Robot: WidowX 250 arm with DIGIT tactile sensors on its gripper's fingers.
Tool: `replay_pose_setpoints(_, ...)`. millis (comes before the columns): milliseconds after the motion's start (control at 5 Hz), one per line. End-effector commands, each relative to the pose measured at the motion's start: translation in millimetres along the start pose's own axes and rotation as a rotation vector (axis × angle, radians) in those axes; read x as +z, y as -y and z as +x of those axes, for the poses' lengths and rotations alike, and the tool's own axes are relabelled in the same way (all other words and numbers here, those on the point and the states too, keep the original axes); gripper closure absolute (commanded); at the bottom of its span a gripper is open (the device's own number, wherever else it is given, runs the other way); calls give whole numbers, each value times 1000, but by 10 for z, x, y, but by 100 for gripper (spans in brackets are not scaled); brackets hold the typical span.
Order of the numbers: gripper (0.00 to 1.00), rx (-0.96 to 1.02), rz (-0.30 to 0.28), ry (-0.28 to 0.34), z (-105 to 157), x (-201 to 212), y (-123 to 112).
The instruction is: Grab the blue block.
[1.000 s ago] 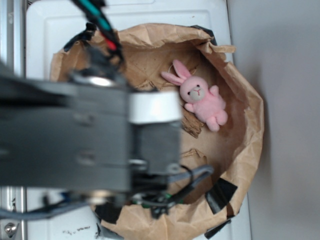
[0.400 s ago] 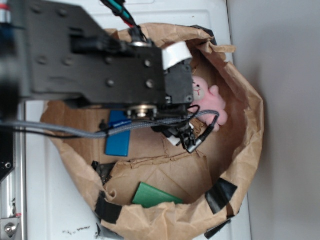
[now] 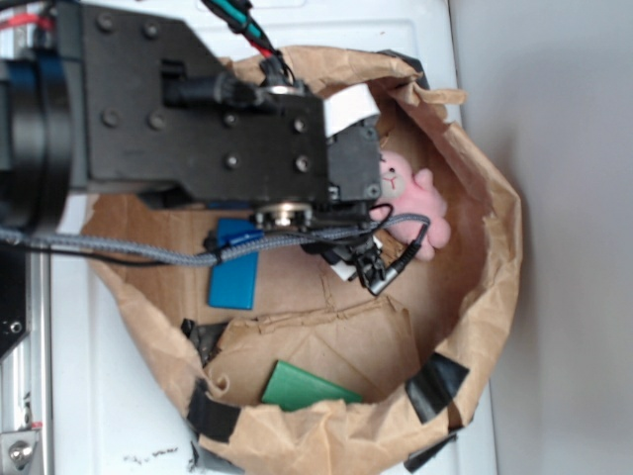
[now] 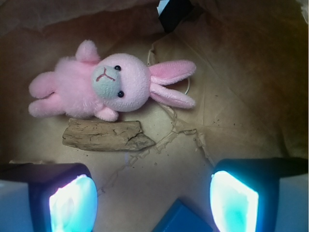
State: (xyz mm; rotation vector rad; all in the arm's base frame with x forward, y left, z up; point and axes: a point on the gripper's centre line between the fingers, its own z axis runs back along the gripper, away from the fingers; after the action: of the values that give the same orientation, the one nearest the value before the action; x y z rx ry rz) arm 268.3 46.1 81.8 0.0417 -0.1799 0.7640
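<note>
End effector (image 4: 153, 198) jaws apart, flat bright blue block (image 3: 234, 276) beneath

pink bunny (image 4: 104, 92), blue block (image 4: 183, 220) corner, spread end effector (image 4: 154, 203)

This looks like a robot-learning lab setup rather than a home. A black robot arm (image 3: 198, 129) with bare screw heads and loose braided cables (image 3: 148, 259) is mounted over a white moulded tabletop (image 3: 99, 59) beside a plain grey wall (image 3: 564, 198). Below the gripper (image 4: 154, 198) sits a makeshift bin, a crumpled brown paper bag (image 3: 485, 257) patched with black tape (image 3: 435, 381). Ahead of the gripper lies a pink plush bunny (image 4: 104, 89), the kind of toy prop used for manipulation trials.
</note>
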Motion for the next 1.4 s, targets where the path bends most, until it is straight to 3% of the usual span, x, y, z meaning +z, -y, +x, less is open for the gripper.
replay_pose_setpoints(0, 0, 22, 0, 37, 27, -13, -119)
replay_pose_setpoints(600, 0, -152, 17, -61, -19, -395, 15)
replay_pose_setpoints(1200, 0, -180, -4, -43, -79, -452, -23)
